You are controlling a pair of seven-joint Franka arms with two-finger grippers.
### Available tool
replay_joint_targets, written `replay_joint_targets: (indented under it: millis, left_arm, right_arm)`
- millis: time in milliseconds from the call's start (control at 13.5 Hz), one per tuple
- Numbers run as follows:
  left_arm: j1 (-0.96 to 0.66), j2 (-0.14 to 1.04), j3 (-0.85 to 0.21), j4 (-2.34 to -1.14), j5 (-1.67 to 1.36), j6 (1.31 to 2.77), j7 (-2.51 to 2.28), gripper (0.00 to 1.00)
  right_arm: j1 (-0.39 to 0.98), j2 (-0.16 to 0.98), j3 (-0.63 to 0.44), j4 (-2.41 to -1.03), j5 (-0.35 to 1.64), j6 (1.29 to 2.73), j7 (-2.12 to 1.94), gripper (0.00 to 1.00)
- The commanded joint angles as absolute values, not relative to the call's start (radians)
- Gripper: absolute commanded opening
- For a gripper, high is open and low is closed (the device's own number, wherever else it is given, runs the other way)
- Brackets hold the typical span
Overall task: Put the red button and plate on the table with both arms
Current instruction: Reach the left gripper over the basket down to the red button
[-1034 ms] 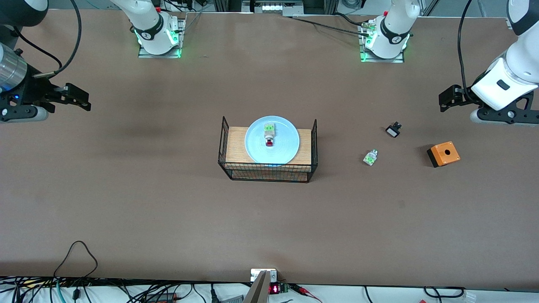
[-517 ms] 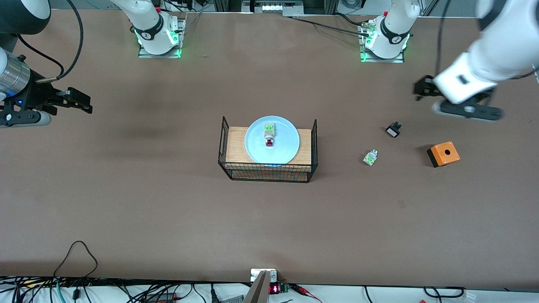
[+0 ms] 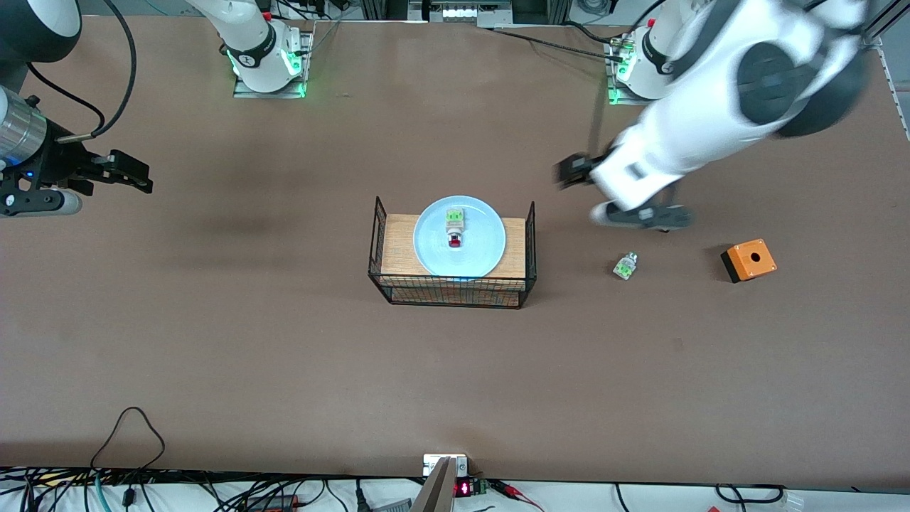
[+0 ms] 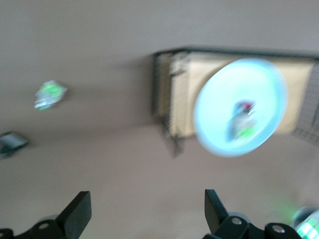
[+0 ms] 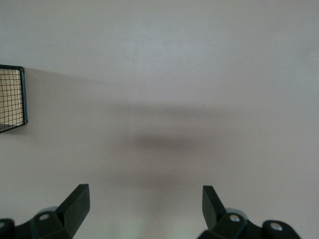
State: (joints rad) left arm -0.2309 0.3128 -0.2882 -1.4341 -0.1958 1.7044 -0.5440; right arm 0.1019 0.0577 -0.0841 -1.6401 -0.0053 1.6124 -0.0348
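Note:
The pale-blue plate [image 3: 485,247] rests on the wooden top of a black wire rack in the middle of the table [image 3: 284,355]. On the plate lies the red button [image 3: 454,229], its red cap toward the front camera. My left gripper [image 3: 566,173] hangs open and empty over the table beside the rack, toward the left arm's end. The left wrist view shows the plate [image 4: 266,87] and the red button [image 4: 242,118] ahead of the left gripper [image 4: 147,211]. At the right arm's end, my right gripper [image 3: 139,175] is open over bare table; the right gripper [image 5: 144,206] holds nothing.
The wire rack [image 3: 452,293] stands mid-table, and its corner [image 5: 12,97] shows in the right wrist view. Toward the left arm's end lie a small green-and-white part [image 3: 625,266] and an orange box [image 3: 748,259]. A small black-and-white part [image 4: 10,143] appears in the left wrist view.
My left arm has swung in from the left arm's end of the table toward the rack, now covering the black-and-white part in the front view. The right gripper has hardly moved.

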Motion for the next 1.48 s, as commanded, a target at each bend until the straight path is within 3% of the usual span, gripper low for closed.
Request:
replay_joint_targets:
  millis: [0, 517, 886, 1107, 1255, 1329, 1403]
  left_arm:
    - [-0.369, 0.421, -0.272, -1.362, -0.198, 1.849, -0.711, 1.0]
    - [-0.566, 0.626, -0.264, -1.287, 0.096, 1.942, -0.92, 1.0]
    - [-0.589, 0.678, -0.264, -1.298, 0.144, 2.051, -0.953, 0.97]
    - [-0.588, 0.687, -0.265, -1.298, 0.185, 2.056, -0.954, 0.66]
    - [-0.589, 0.689, -0.264, -1.311, 0.187, 2.049, -0.954, 0.63]
    - [-0.589, 0.689, -0.264, -1.322, 0.187, 2.048, -0.954, 0.53]
    - [-0.589, 0.686, -0.265, -1.322, 0.187, 2.046, -0.951, 0.35]
  right_arm:
    - [0.1, 0.057, -0.084, -1.637, -0.014, 1.605, -0.04, 1.0]
    - [0.095, 0.071, -0.087, -1.634, 0.009, 1.617, -0.028, 1.0]
    - [0.054, 0.089, -0.095, -1.632, 0.104, 1.618, -0.026, 1.0]
    - [0.035, 0.09, -0.095, -1.632, 0.147, 1.617, -0.028, 1.0]
    - [0.043, 0.092, -0.091, -1.632, 0.147, 1.618, -0.026, 1.0]
    - [0.044, 0.091, -0.087, -1.629, 0.147, 1.618, -0.026, 1.0]
    - [0.044, 0.091, -0.084, -1.629, 0.147, 1.618, -0.028, 1.0]
